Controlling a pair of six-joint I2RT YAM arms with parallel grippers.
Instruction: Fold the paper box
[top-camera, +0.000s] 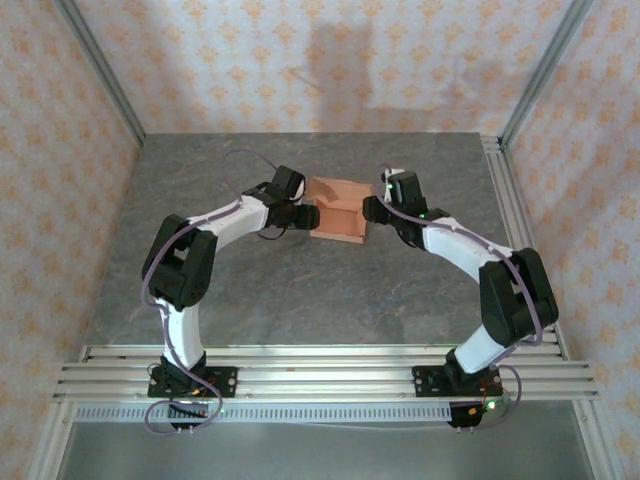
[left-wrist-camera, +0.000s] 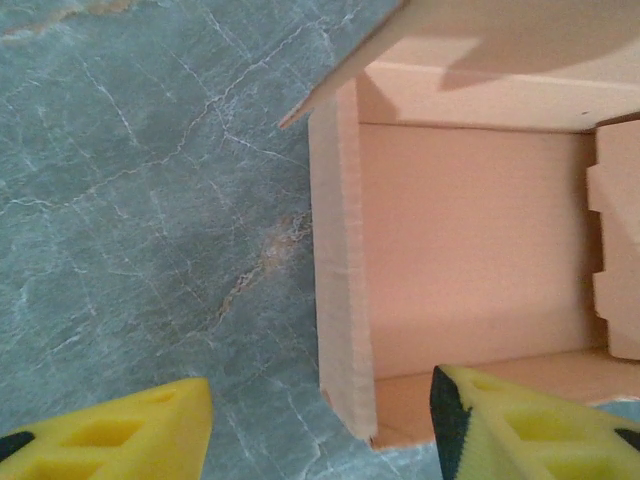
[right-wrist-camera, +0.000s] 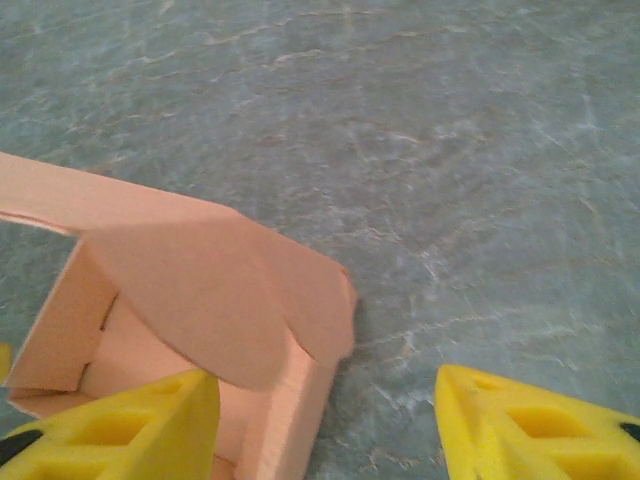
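The paper box is a small salmon-orange card box standing at the middle of the table, its top open and a lid flap leaning over it. My left gripper is at its left side. In the left wrist view that gripper is open, its yellow fingers straddling the box's side wall without pressing it. My right gripper is at the box's right side. It is open, one finger above the box and the other finger out over the table.
The grey marbled table top runs all round the box. Patterned walls close the back and sides, with an aluminium rail along the right edge and rails at the near edge by the arm bases.
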